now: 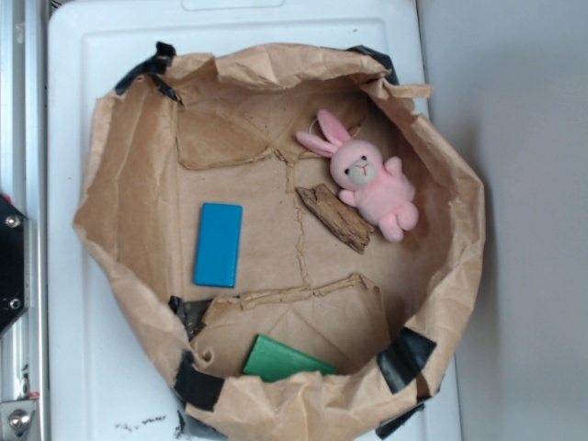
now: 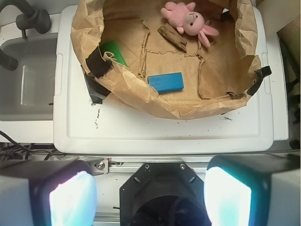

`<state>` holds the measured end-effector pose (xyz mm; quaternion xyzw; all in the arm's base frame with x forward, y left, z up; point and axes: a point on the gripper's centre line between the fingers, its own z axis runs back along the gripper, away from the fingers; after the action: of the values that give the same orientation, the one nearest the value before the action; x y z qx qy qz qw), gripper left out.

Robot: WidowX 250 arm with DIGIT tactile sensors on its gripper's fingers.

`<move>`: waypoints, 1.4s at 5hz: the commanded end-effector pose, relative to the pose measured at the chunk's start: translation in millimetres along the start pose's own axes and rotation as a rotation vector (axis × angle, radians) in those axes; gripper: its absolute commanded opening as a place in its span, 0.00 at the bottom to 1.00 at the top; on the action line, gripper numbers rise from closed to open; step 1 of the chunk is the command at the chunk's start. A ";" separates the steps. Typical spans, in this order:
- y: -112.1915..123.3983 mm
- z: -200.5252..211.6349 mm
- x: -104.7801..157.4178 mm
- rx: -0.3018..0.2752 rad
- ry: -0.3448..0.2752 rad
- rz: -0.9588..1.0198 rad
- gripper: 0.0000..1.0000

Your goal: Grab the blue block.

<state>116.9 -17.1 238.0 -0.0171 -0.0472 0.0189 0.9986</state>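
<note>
The blue block [image 1: 219, 244] lies flat on the floor of a crumpled brown paper bag [image 1: 110, 193], towards its left side in the exterior view. From the wrist view the blue block [image 2: 165, 82] rests near the bag's front wall. My gripper [image 2: 149, 197] is open, well back from the bag, above the robot base, with nothing between its pale fingers [image 2: 73, 200]. The gripper does not show in the exterior view.
Inside the bag lie a pink plush bunny [image 1: 372, 176], a brown wood piece [image 1: 334, 217] and a flat green block [image 1: 285, 359]. The bag sits on a white tray [image 2: 155, 129]. A grey sink [image 2: 26, 84] lies to the left in the wrist view.
</note>
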 end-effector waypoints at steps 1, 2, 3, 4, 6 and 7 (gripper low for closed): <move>0.0 0.0 0.0 0.000 0.000 0.000 1.00; -4.3 -5.4 38.5 0.000 0.001 0.103 1.00; -1.8 -22.3 47.3 0.038 0.011 0.206 1.00; 8.5 -38.2 85.4 0.078 -0.010 0.377 1.00; 8.5 -38.2 85.4 0.078 -0.010 0.377 1.00; 8.5 -38.2 85.4 0.078 -0.010 0.377 1.00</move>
<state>201.5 -12.0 196.1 0.0169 -0.0254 0.2061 0.9781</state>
